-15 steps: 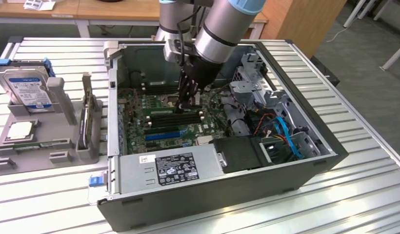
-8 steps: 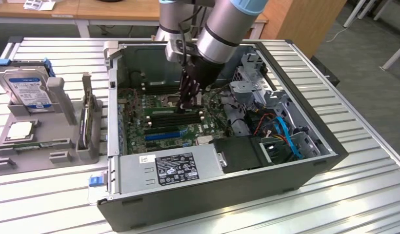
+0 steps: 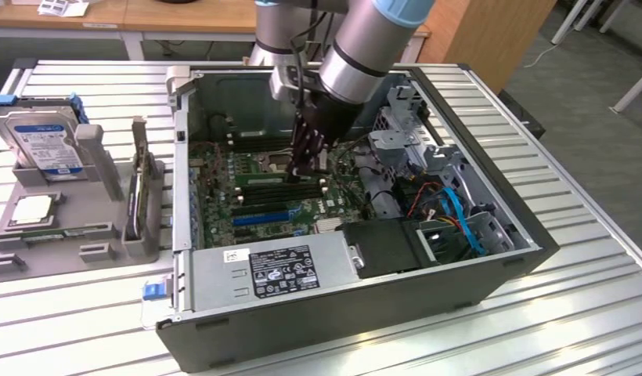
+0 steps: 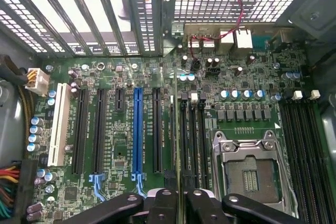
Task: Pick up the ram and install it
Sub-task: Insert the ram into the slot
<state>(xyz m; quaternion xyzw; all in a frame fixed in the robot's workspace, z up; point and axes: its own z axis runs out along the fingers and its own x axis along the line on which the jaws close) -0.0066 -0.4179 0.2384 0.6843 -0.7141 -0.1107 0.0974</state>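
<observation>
Green along its thin edge, the ram (image 4: 174, 145) stands upright between the fingers of the gripper (image 4: 178, 199), which is closed on it from both faces. From the wrist view only the stick's narrow top edge can be read, so the exact depth of the hold cannot be told.

Position: the arm reaches down into the open computer case (image 3: 509, 251) lying on the slatted worktop (image 3: 582, 313), and the gripper (image 3: 306, 166) hangs over the middle of the motherboard (image 4: 122, 145).

Governing relation: the ram's long axis runs parallel to the bank of black memory slots (image 4: 193, 145). That bank lies directly below the gripper, between the long blue expansion slot (image 4: 137, 129) on one side and the open processor socket (image 4: 247, 174) on the other. The ram's edge appears just beside the nearest black slot of the bank, on the side away from the socket, not yet squarely over it.

Whether the lower edge touches the board cannot be told; judged from the exterior view, it is near but not seated.
</observation>
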